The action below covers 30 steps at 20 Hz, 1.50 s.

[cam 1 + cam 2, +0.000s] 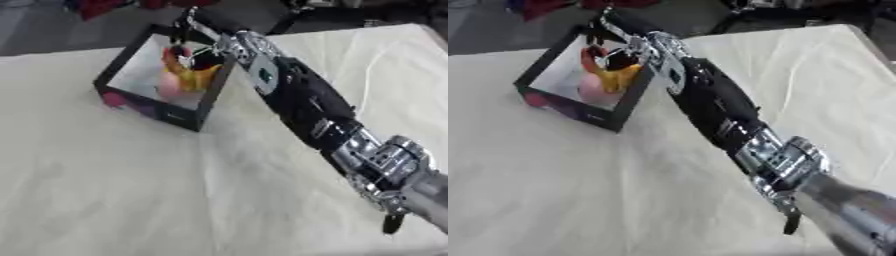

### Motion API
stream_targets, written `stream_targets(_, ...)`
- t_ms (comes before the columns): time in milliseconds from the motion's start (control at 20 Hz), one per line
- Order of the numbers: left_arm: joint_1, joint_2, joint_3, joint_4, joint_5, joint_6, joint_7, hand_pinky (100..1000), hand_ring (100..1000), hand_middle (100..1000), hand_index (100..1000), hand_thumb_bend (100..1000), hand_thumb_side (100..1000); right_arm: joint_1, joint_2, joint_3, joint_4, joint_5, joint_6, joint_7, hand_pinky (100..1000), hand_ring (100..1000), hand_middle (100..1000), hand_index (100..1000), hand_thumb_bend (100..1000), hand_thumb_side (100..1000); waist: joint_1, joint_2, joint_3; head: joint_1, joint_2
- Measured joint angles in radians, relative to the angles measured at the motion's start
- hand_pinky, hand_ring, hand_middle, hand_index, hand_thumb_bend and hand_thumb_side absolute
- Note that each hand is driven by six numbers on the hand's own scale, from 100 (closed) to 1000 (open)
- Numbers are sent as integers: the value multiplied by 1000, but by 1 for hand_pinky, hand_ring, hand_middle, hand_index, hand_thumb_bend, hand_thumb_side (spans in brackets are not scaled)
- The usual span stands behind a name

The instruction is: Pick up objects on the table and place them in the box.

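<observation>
A black-walled box [213, 95] with a pale inside stands at the table's far left, turned cornerwise. Inside it lie a yellow-orange object [194, 76], a pink rounded one [169, 86] and something small and red [179, 51]. My right arm [306, 105] stretches from the lower right corner diagonally up to the box. My right hand [199, 27] hovers over the box's far rim, above the things inside. The hand is blurred and dark, so its grip and whether it holds anything are hidden. My left hand shows in neither view.
A cream cloth [114, 190] covers the table, wrinkled in places. A pink patch [112, 100] shows at the box's left outer corner. Dark floor and red clutter [101, 7] lie beyond the far edge.
</observation>
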Motion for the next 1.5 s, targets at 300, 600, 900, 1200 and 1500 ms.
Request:
stream_targets(300, 0, 0, 0, 0, 0, 0, 0, 730, 511, 574, 815, 982, 650, 2, 0, 0, 0, 26, 22, -24, 835, 781, 673, 928, 100, 484, 0, 0, -1, 2, 0)
stream_targets(600, 0, 0, 0, 0, 0, 0, 0, 729, 510, 572, 815, 985, 650, 9, 0, -5, 0, 19, 50, -64, 860, 839, 861, 990, 100, 701, 0, 0, -4, 8, 0)
stream_targets(900, 2, 0, 1, 0, 0, 0, 1, 728, 508, 571, 813, 981, 653, 21, -9, 1, -23, -12, 66, -104, 862, 830, 828, 965, 100, 717, -4, 0, -24, 19, 0)
stream_targets(1200, 35, 6, 16, 0, -6, 4, 17, 728, 507, 570, 813, 989, 649, 79, -45, 15, -141, -96, 30, -68, 865, 813, 770, 933, 100, 419, -17, -1, -87, 65, 0)
stream_targets(1500, 88, 38, 45, 2, -19, 9, 48, 726, 506, 570, 813, 990, 648, 209, -105, 24, -300, -193, -60, -91, 854, 788, 715, 909, 100, 403, -46, -32, -180, 147, 0)
